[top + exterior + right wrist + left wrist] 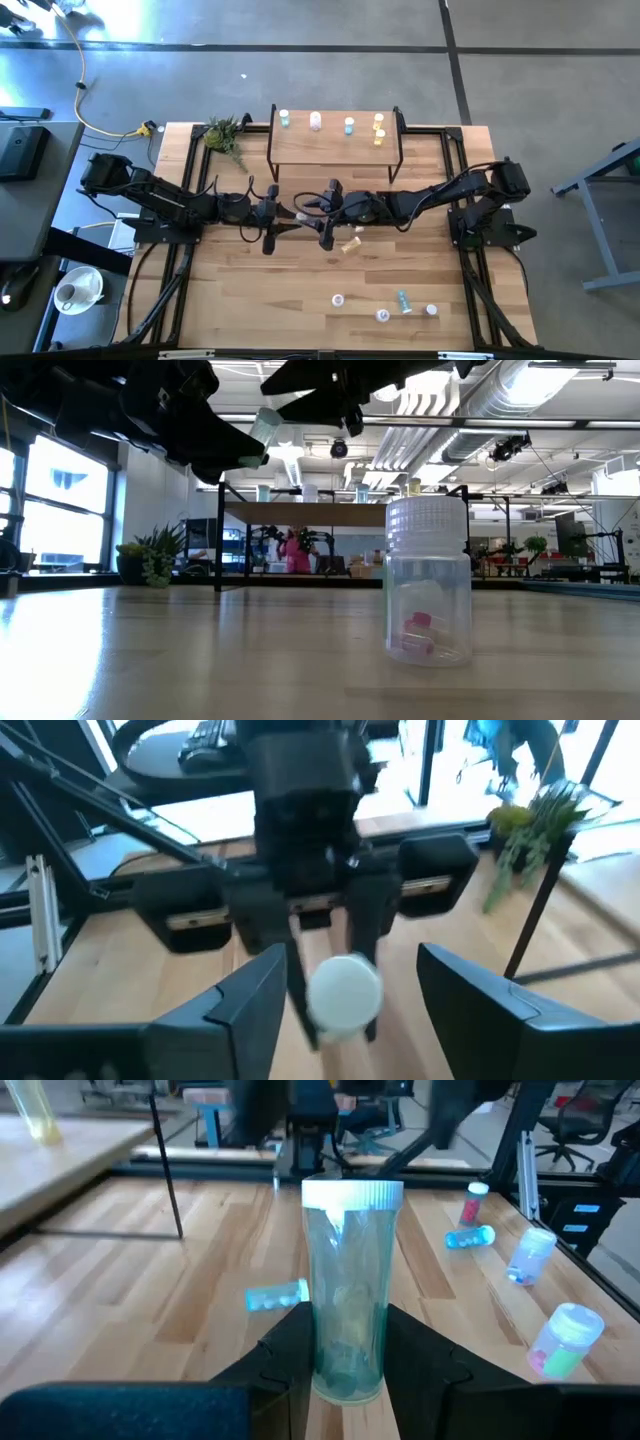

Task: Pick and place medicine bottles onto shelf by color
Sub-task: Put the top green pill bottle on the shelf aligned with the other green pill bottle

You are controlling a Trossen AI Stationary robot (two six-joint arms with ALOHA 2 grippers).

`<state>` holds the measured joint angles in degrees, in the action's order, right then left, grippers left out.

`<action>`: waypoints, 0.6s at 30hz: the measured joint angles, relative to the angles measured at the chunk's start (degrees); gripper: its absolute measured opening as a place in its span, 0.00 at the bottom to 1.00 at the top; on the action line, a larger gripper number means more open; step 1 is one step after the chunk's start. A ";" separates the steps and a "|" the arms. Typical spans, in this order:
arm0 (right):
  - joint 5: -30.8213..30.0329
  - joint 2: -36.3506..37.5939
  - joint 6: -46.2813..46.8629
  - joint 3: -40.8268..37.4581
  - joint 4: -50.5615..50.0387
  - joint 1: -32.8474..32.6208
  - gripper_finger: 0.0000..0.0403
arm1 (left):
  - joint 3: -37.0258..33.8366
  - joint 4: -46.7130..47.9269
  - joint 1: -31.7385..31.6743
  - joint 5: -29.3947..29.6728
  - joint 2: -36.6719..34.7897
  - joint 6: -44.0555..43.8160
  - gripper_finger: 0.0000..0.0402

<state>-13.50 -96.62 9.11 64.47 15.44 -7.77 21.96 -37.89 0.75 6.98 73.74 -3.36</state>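
**Op:** Handover, I'd say. My left gripper (348,1380) is clamped on a teal bottle (350,1290), cap pointing away toward the other arm, and my right gripper (345,1005) faces it with its jaws spread wide, the white cap sitting between them untouched.

**Obs:** Where is that over the table?

**Op:** Mid-table, just in front of the shelf (335,150), held up off the wood. From above, both arms reach inward and meet nose to nose near the centre, forearms low and stretched almost flat. The low camera shows the bottle up in the air under the left fingers (225,445).

**Obs:** Why pass it across?

**Op:** My guess: the left arm has the better reach to the shelf end where that colour goes. A teal one (284,119) already stands at the left end, then a pinkish one (316,121), a blue one (349,125) and two yellow ones (379,128) toward the right.

**Obs:** What's left?

**Op:** Plenty. A yellow bottle (351,243) lies just below the grippers, and four more (385,305) are scattered near the front edge, one of them teal and on its side.
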 joint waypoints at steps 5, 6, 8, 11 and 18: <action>0.00 1.48 -1.70 -0.02 3.24 1.38 0.56 | -0.02 0.90 0.02 2.42 -2.24 2.33 0.22; 0.01 1.53 -2.42 0.11 4.30 1.64 0.56 | 0.00 1.13 0.00 3.08 -2.86 2.95 0.22; 0.02 1.48 -3.30 1.21 3.71 2.28 0.56 | -0.02 1.69 -0.30 4.03 -4.35 3.87 0.22; 0.63 1.45 -3.92 4.46 1.86 3.50 0.56 | -0.07 2.49 -1.82 3.91 -5.81 4.05 0.22; 0.72 1.34 -6.63 13.05 -7.20 6.17 0.56 | -5.07 -4.44 -7.13 -0.44 -7.83 1.94 0.22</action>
<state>-12.78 -95.29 2.48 77.52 8.23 -1.60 16.89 -42.32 -6.37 6.54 65.91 -1.42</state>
